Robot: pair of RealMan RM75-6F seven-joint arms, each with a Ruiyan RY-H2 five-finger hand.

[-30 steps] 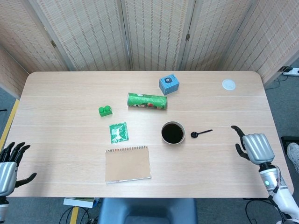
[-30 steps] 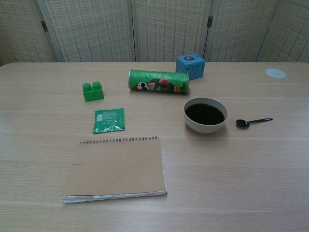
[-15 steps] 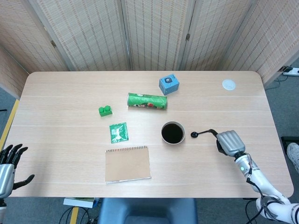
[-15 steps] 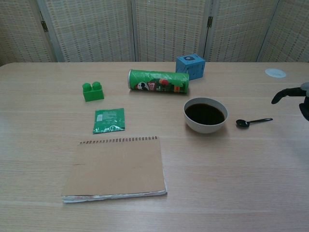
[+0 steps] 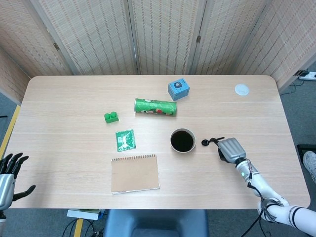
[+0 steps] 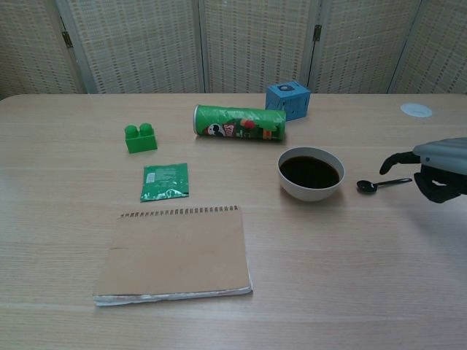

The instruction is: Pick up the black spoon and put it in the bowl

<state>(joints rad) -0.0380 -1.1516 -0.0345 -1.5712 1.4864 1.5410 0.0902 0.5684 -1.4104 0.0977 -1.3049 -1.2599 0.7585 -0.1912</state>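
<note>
The black spoon [image 5: 206, 142] [image 6: 368, 186] lies flat on the table just right of the bowl [image 5: 173, 146] [image 6: 309, 192], its handle pointing right. The bowl is pale outside and dark inside. My right hand [image 5: 228, 149] [image 6: 438, 171] hovers at the handle's far end, fingers apart and curved, with a fingertip close above the handle; nothing is held. My left hand [image 5: 7, 180] hangs off the table's near left corner with spread fingers and shows only in the head view.
A green can [image 5: 155, 107] lies on its side behind the bowl, with a blue cube [image 5: 178, 90] beyond it. A green brick [image 5: 111, 117], a green sachet [image 5: 125, 140] and a brown notebook [image 5: 135, 173] sit to the left. A white disc [image 5: 241, 89] lies far right.
My right hand has moved left from the table's right edge to the end of the spoon's handle. The spoon and bowl have not moved. My left hand has hardly moved.
</note>
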